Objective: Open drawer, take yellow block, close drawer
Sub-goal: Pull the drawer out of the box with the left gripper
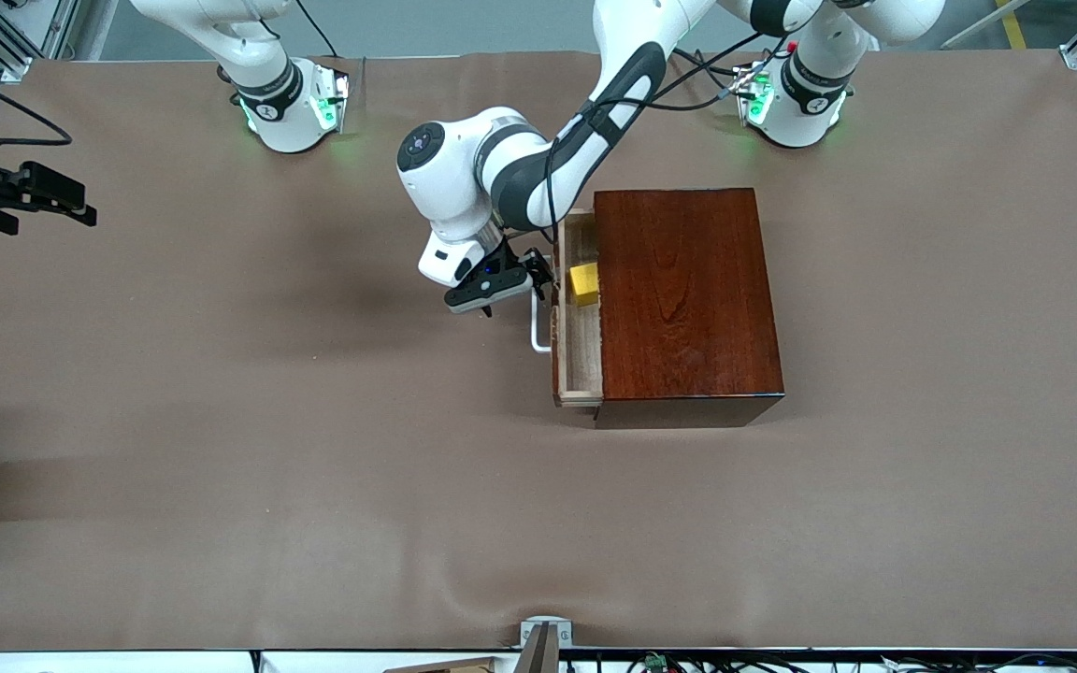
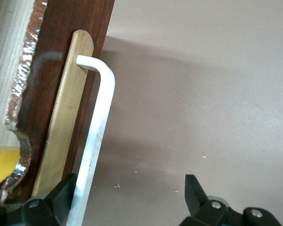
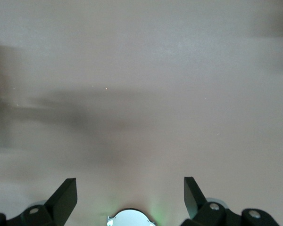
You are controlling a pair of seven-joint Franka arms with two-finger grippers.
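Note:
The dark reddish-brown box (image 1: 688, 290) stands mid-table with its drawer (image 1: 581, 369) pulled partly out toward the right arm's end. The yellow block (image 1: 583, 283) lies in the exposed pale tray, and a sliver of it (image 2: 0, 165) shows in the left wrist view. My left gripper (image 1: 541, 274) is open at the drawer's front. The white bar handle (image 2: 101, 117) runs just inside one of its fingers (image 2: 66, 188), while the other finger (image 2: 193, 188) stands well apart over the table. My right gripper (image 3: 130, 188) waits open above bare table, holding nothing.
Brown cloth (image 1: 314, 467) covers the whole table. The two arm bases (image 1: 291, 107) (image 1: 796, 103) stand along the edge farthest from the front camera. A metal bracket (image 1: 545, 636) sits at the nearest edge.

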